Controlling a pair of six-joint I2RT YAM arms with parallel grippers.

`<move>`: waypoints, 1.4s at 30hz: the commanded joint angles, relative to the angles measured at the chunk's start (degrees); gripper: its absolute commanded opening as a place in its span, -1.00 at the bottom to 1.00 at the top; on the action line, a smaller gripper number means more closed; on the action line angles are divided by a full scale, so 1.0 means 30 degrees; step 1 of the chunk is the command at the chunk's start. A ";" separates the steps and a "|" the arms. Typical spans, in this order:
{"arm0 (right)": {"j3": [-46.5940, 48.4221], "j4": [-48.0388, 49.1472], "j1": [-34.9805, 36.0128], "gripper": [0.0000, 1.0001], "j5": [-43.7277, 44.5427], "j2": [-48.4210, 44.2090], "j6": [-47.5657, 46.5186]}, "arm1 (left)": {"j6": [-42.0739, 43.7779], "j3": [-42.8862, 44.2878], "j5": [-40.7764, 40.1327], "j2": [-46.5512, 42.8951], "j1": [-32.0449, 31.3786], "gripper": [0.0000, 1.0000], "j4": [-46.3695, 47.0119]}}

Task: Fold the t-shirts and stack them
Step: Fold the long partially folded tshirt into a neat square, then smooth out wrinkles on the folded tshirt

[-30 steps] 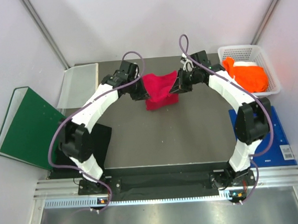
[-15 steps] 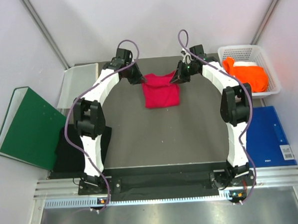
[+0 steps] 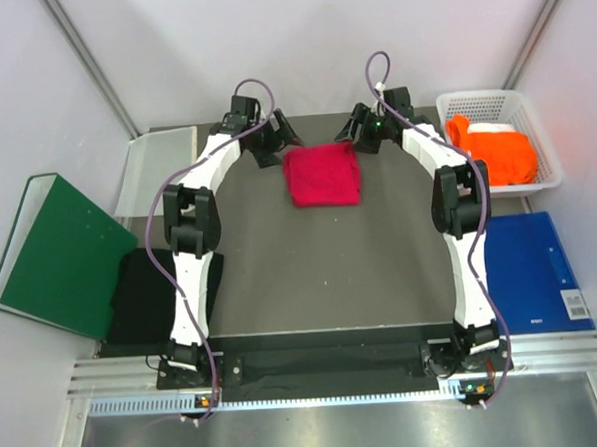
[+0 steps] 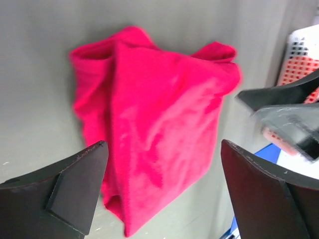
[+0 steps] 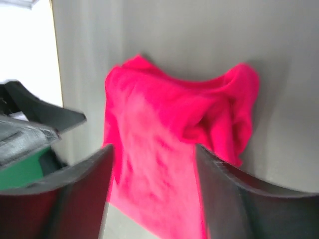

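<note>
The crimson-pink t-shirt lies folded in a rough square at the far middle of the dark table. My left gripper hovers at its far left corner, jaws wide open and empty. In the left wrist view the shirt fills the space beyond the open gripper. At the far right corner my right gripper is open too, with the shirt lying below the gripper. A black t-shirt lies at the table's left edge. The orange t-shirt sits bunched in a basket.
A white mesh basket stands at the back right. A blue board lies at the right edge and a green binder leans at the left. A clear tray sits at the back left.
Both grippers carried the pink shirt toward the far edge, laid it down folded and opened, letting go. Both arms are now stretched farther out.
</note>
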 commanded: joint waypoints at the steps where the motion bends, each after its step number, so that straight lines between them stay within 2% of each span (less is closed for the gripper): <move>1: -0.1406 0.3494 -0.0282 0.49 0.2055 -0.2532 0.0138 | 0.0458 -0.2286 -0.0246 -0.2899 0.0425 0.98 0.1095; 2: -0.2281 0.3553 -0.0283 0.55 0.2376 -0.3378 0.0050 | 0.0633 -0.2813 -0.0276 -0.3221 0.0455 0.98 0.0978; 8: -0.5941 0.2529 -0.0517 0.58 0.2058 -0.6046 -0.0506 | 0.0869 -0.6886 0.0368 -0.5419 0.0426 0.98 0.1093; 12: -0.8759 0.2820 -0.0547 0.58 0.1531 -0.7194 -0.0536 | 0.0460 -0.9869 0.1158 -0.6677 0.0396 0.98 0.2788; 17: -1.1338 0.4225 -0.0488 0.54 0.0625 -0.7606 0.0340 | -0.0067 -1.1401 0.1686 -0.6916 0.0075 0.97 0.5336; 24: -1.1343 0.3906 -0.0342 0.53 0.0125 -0.7313 0.0197 | -0.0858 -1.0614 0.1803 -0.5923 -0.0570 0.97 0.7505; 32: -1.0202 0.3407 -0.0342 0.52 -0.0403 -0.6756 0.0049 | -0.1152 -0.8034 0.2244 -0.3665 -0.1126 0.95 0.6485; 38: -0.8299 0.3379 -0.0283 0.52 -0.1194 -0.6551 0.0606 | -0.1358 -0.9084 0.1544 -0.3868 -0.1274 0.95 0.6748; 42: -0.7389 0.3056 -0.0166 0.53 -0.1429 -0.6755 0.0635 | -0.0772 -0.9818 0.0371 -0.5359 -0.1157 0.98 0.6807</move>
